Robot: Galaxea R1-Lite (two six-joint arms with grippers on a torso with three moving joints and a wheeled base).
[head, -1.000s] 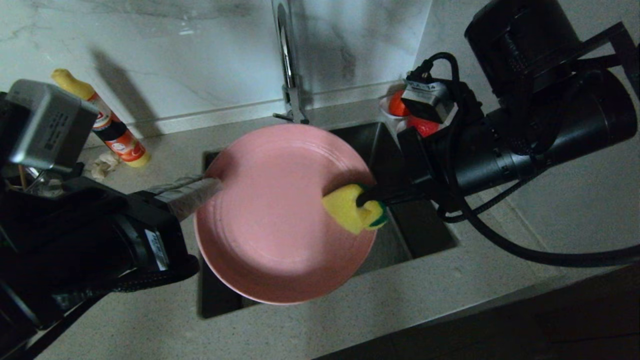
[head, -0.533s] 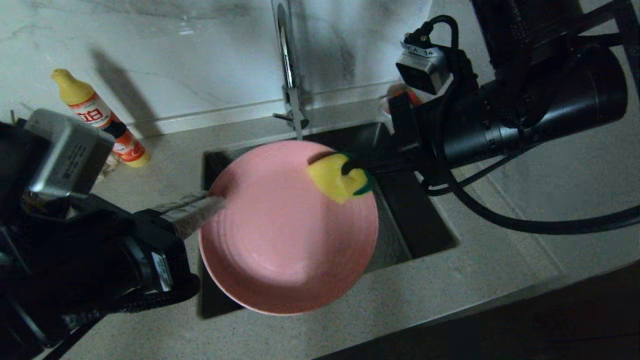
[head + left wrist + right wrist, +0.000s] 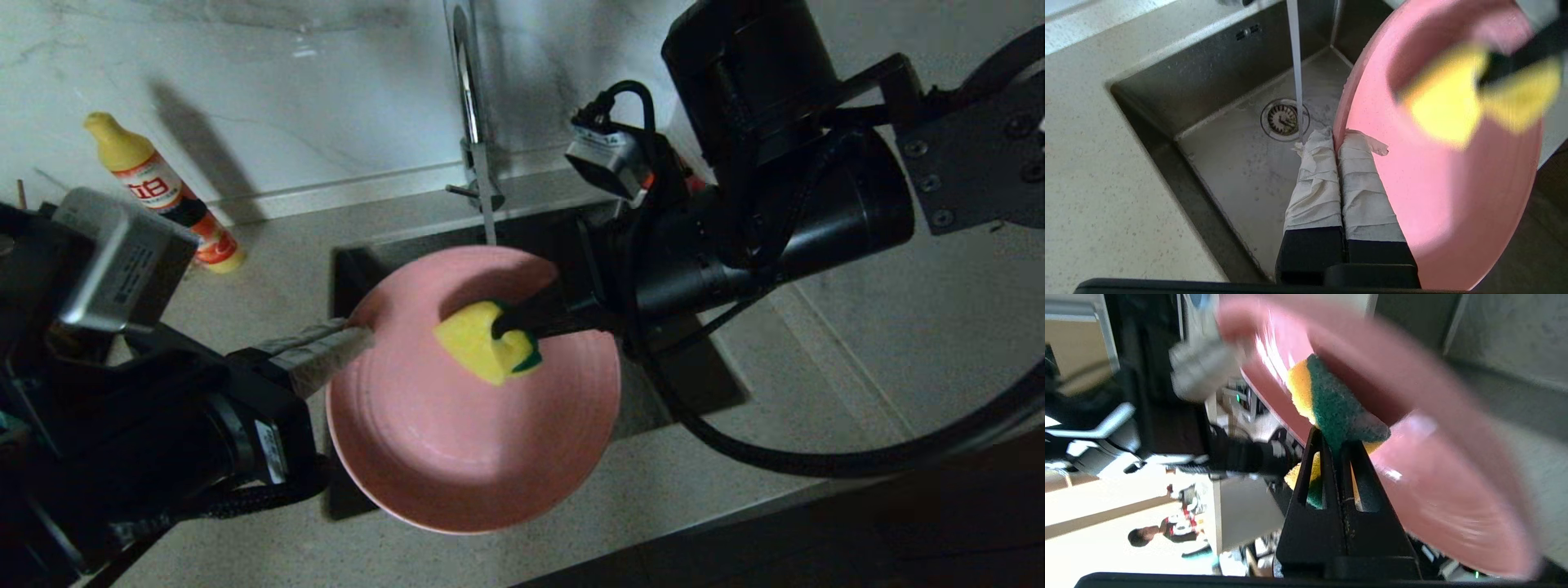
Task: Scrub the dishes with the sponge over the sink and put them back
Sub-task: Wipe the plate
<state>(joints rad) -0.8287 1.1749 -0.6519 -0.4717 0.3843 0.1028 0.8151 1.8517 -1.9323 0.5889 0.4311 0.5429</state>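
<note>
Pink plate (image 3: 457, 433): held tilted over the sink (image 3: 694, 367), pinched at its rim by the left gripper (image 3: 355, 339), whose tape-wrapped fingers (image 3: 1363, 192) are closed tight on the edge. The plate covers most of the basin from the head view.

Sponge (image 3: 486, 351): yellow foam with a green scouring face, squeezed between the closed fingers of the right gripper (image 3: 510, 327) and pressed against the upper part of the plate's inner face.

Sink: steel basin set in a speckled countertop (image 3: 857, 327); round drain (image 3: 1285, 119) visible in the left wrist view.

Faucet (image 3: 469, 98): chrome, at the back edge of the sink, with a thin stream of water (image 3: 1296, 69) falling just beside the plate rim and the left fingers.

Bottle (image 3: 163, 196): yellow cap, red and white label, standing on the countertop in front of the marble wall, well left of the sink; the label's print is too small to read.

The right arm's body blocks the sink's back right corner and the countertop behind it.
</note>
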